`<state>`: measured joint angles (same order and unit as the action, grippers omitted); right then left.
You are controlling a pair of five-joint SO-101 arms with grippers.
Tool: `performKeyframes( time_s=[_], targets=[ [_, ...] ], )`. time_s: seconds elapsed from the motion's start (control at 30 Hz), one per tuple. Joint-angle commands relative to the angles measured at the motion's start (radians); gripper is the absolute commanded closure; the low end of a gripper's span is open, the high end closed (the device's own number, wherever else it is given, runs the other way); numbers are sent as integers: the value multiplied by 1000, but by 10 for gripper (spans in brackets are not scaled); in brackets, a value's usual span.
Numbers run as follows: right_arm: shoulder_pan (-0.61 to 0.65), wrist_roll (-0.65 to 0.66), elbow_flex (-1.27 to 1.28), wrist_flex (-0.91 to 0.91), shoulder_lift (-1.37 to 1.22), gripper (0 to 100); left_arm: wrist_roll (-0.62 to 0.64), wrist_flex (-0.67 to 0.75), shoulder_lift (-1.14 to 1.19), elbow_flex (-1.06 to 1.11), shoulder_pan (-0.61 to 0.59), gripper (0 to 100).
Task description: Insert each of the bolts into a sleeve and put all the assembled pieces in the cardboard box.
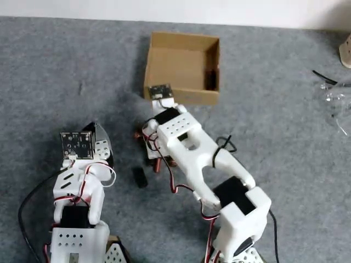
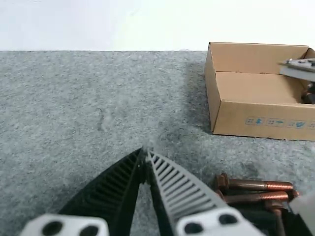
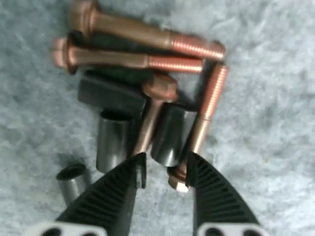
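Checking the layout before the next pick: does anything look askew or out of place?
The copper-coloured bolts and dark metal sleeves lie in a jumbled heap on the grey carpet, two bolts crossing over sleeves, at the open right gripper. Nothing looks damaged.

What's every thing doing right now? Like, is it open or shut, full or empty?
left hand: shut, holding nothing.
right hand: open, at the pile.
bolts: four lying loose in a pile, none in a sleeve.
sleeves: empty, mixed in with the bolts.
cardboard box: open on top, something dark in one corner.
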<state>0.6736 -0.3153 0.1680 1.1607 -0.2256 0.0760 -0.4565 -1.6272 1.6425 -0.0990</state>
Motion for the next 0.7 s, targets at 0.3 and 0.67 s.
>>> performKeyframes(
  time_s=[0.3,0.67],
  targets=[
    [5,6,2,-102,8,885,3,21,-10,-5,-8,992],
    [-28,9,31,-81,7,885,3,21,-10,-5,-8,992]
  ],
)
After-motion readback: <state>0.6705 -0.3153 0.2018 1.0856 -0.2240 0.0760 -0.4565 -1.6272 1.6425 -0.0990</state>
